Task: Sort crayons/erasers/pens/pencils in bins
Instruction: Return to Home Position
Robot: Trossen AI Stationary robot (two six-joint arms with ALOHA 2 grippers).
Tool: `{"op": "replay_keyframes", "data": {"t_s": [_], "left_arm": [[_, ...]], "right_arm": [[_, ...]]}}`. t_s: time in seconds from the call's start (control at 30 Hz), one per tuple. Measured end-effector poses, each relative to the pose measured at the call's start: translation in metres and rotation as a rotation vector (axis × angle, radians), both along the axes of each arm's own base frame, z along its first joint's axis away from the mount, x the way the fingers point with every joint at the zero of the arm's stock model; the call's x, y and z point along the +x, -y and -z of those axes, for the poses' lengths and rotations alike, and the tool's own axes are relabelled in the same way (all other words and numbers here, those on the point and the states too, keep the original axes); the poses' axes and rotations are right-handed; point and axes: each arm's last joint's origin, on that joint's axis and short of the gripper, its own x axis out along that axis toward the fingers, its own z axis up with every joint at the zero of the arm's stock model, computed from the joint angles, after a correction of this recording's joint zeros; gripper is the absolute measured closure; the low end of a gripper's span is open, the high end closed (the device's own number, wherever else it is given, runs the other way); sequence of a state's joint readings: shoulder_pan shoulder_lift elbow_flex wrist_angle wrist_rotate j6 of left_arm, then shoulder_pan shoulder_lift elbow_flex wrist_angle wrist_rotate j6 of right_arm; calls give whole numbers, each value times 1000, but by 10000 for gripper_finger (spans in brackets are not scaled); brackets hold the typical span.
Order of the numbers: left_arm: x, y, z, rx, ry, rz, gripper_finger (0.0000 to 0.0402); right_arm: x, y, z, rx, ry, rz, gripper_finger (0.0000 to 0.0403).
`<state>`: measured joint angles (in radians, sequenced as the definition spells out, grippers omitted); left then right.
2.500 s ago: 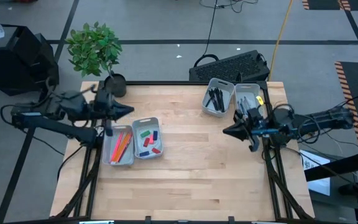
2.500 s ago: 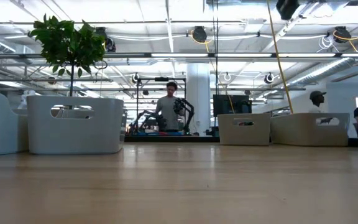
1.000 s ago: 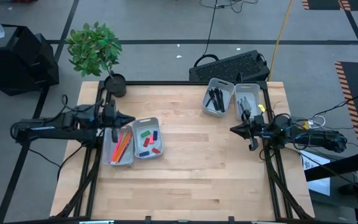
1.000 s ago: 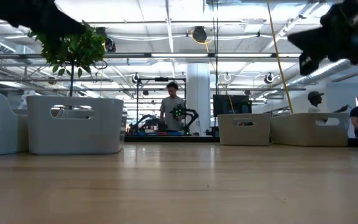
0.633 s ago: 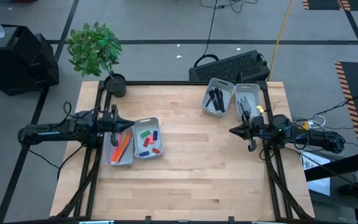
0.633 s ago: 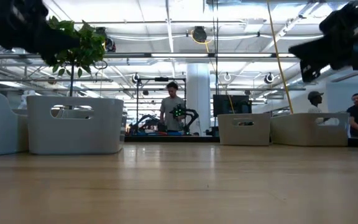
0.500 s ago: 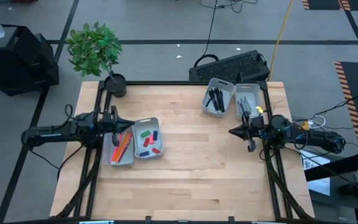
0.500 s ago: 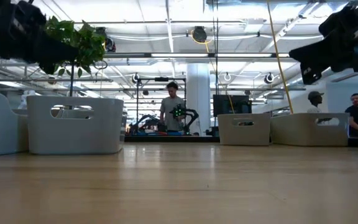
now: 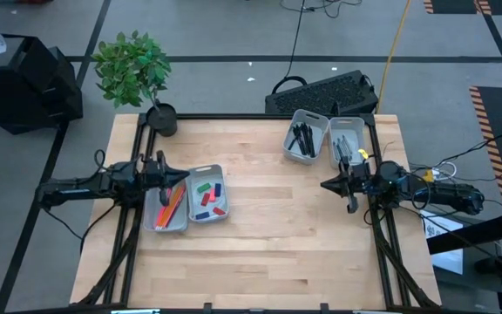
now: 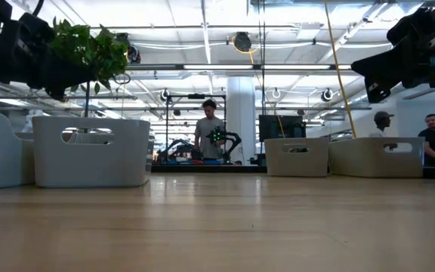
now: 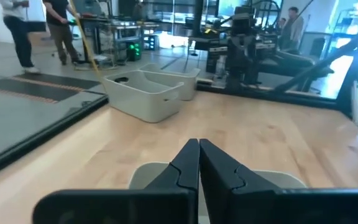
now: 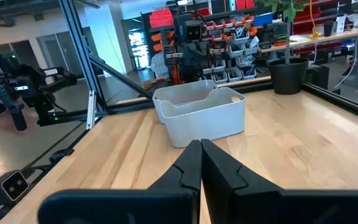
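Observation:
Two light-grey bins sit side by side at the table's left. One (image 9: 158, 218) holds orange and pink pencils (image 9: 171, 204); the other (image 9: 220, 208) holds red, green and blue erasers (image 9: 206, 194). A second pair stands at the far right: one bin (image 9: 293, 150) holds black pens (image 9: 302, 138), and its neighbour (image 9: 347, 123) holds small sticks. My left gripper (image 9: 184, 175) hovers shut above the far end of the pencil bin, well clear of the table (image 10: 59, 72). My right gripper (image 9: 323, 184) hovers shut just on the near side of the right pair. Both are empty (image 11: 199, 144) (image 12: 200, 144).
A potted plant (image 9: 138, 74) stands at the far left corner. A large black piece of equipment stands on the floor beyond the far edge. Bare wood (image 9: 273, 235) spans the table's middle and near half. People stand in the room behind (image 10: 208, 132).
My left arm has sunk lower and its gripper has come a little toward the table's near edge, over the pencil bin. My right gripper has sunk much lower and otherwise held its place. The bins and their contents lie as before.

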<state>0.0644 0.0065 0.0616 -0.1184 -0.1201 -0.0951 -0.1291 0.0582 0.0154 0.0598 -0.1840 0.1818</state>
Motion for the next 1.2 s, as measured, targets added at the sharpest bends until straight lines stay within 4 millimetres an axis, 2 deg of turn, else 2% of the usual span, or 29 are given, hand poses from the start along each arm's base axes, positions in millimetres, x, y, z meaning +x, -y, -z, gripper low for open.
{"op": "replay_keyframes", "data": {"t_s": [0.27, 1.2], "left_arm": [[0, 0, 0, 30, -5, -10, 370], [0, 0, 0, 27, 0, -11, 369]], "right_arm": [[0, 0, 0, 0, 1, 0, 399], [0, 0, 0, 0, 2, -1, 399]]}}
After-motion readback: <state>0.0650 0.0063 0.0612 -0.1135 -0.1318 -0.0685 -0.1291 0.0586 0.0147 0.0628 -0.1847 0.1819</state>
